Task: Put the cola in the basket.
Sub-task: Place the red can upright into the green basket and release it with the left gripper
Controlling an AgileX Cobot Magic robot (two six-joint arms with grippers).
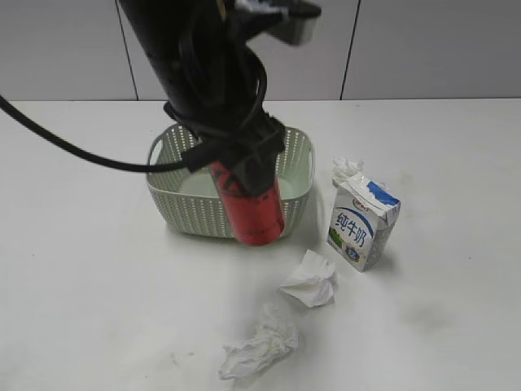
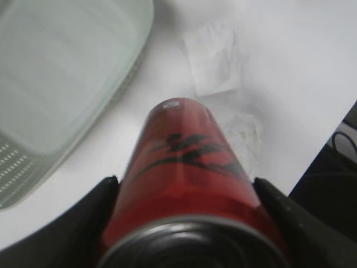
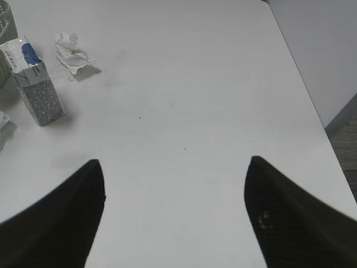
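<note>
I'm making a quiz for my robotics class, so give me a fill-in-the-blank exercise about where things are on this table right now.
1. The left pincer is shut on the ____, held above the table.
2. The green basket has ____ inside it.
3. The milk carton stands to the ____ of the basket in the exterior view.
4. The right pincer is ____ and holds nothing.

Missing words: cola can; nothing; right; open

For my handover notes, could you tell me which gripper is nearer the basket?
Left. The left gripper holds the cola at the basket; the right gripper hovers open beyond the milk carton.
</note>
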